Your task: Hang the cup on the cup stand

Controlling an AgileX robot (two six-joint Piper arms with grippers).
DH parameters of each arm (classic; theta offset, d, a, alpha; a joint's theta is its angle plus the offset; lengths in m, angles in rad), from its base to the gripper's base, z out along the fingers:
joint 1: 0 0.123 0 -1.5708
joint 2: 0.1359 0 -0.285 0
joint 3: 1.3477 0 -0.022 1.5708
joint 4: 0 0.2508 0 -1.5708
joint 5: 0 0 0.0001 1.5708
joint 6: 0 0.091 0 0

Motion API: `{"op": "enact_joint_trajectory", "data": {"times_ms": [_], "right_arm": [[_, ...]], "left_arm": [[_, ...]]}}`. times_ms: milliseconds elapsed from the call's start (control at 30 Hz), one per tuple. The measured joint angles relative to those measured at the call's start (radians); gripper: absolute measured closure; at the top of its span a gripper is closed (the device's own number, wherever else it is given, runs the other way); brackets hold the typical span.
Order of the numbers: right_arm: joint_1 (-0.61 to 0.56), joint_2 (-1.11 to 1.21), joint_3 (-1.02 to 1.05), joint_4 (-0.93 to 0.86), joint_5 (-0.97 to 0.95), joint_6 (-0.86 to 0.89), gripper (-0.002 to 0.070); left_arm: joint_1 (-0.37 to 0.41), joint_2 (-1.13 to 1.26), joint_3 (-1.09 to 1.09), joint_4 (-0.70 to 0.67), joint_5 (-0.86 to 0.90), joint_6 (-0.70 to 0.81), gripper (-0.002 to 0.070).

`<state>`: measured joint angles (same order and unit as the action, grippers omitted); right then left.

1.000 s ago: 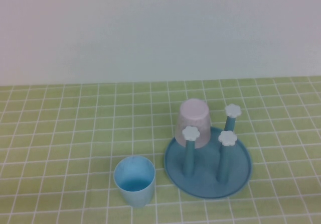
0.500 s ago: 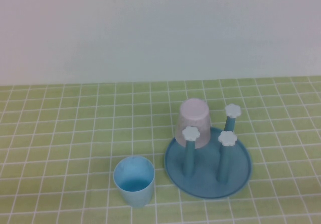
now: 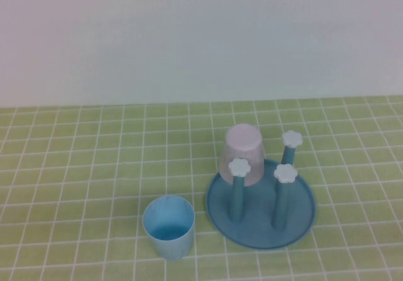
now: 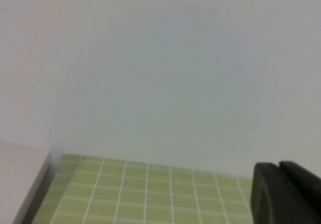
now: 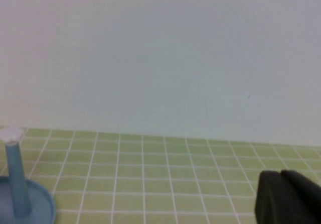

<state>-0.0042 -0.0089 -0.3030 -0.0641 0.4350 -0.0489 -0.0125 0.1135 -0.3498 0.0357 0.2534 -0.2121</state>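
Change: nothing is seen to have moved since the earlier views.
Cup [image 3: 168, 227]: a smooth, tapered light blue tumbler, stood upright with its mouth up on the green tiled table [image 3: 75, 167], just left of the stand.
Cup stand [image 3: 261, 213]: a round teal dish with upright pegs capped by white flower knobs; a pink cup [image 3: 242, 154] is set upside down on the back peg.
Left hand [image 4: 286, 194]: closed, empty, well away from the cup.
Right hand [image 5: 288, 199]: closed, empty, off to the stand's right.
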Motion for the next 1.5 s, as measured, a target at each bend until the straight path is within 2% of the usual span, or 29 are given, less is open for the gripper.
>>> {"op": "enact_joint_trajectory", "data": {"times_ms": [100,267,333,467,533,767,867,900,933,1000,1100,1200,1233,1333,1400,1500], "right_arm": [[0.000,0.051,-0.059,0.019,0.095,-0.007,0.0678],[0.000,0.200,-0.137,0.070,0.229,-0.020,0.0678],[0.000,0.270,-0.168,0.096,0.261,-0.036,0.0678],[0.000,0.407,-0.226,0.162,0.338,-0.142,0.0678],[0.000,0.466,-0.247,0.194,0.387,-0.194,0.0678],[0.000,0.582,-0.269,0.286,0.450,-0.295,0.0678],[0.000,0.584,-0.269,0.293,0.451,-0.337,0.0678],[0.000,0.584,-0.269,0.297,0.451,-0.346,0.0678],[0.000,0.584,-0.269,0.297,0.451,-0.348,0.0678],[0.000,0.584,-0.269,0.299,0.454,-0.353,0.0678],[0.000,0.584,-0.269,0.299,0.454,-0.357,0.0678],[0.000,0.584,-0.269,0.299,0.454,-0.357,0.0678],[0.000,0.584,-0.269,0.300,0.451,-0.357,0.0678],[0.000,0.584,-0.269,0.301,0.428,-0.357,0.0678],[0.000,0.584,-0.269,0.301,0.418,-0.357,0.0678],[0.000,0.584,-0.269,0.302,0.406,-0.358,0.0678]], "left_arm": [[0.000,0.100,-0.083,-0.002,0.103,0.049,0.0675],[0.000,0.279,-0.209,-0.042,0.286,0.212,0.0675],[0.000,0.343,-0.233,-0.103,0.291,0.220,0.0675],[0.000,0.446,-0.235,-0.271,0.150,0.193,0.0675],[0.000,0.485,-0.243,-0.338,0.133,0.212,0.0675],[-0.005,0.692,-0.368,-0.441,0.397,0.478,0.0662],[-0.005,0.777,-0.443,-0.471,0.480,0.543,0.0552],[-0.005,0.808,-0.471,-0.478,0.505,0.553,0.0613],[-0.005,0.834,-0.492,-0.487,0.526,0.560,0.0439],[-0.005,0.906,-0.548,-0.517,0.575,0.596,0.0310],[-0.005,1.028,-0.636,-0.558,0.688,0.636,0.0197],[-0.015,1.154,-0.734,-0.618,0.825,0.681,0.0204],[-0.032,1.192,-0.755,-0.623,0.843,0.690,0.0228],[-0.122,1.299,-0.820,-0.599,0.858,0.694,0.0217],[-0.200,1.363,-0.861,-0.531,0.849,0.680,0.0217],[-0.283,1.434,-0.909,-0.393,0.794,0.564,0.0216]]}}
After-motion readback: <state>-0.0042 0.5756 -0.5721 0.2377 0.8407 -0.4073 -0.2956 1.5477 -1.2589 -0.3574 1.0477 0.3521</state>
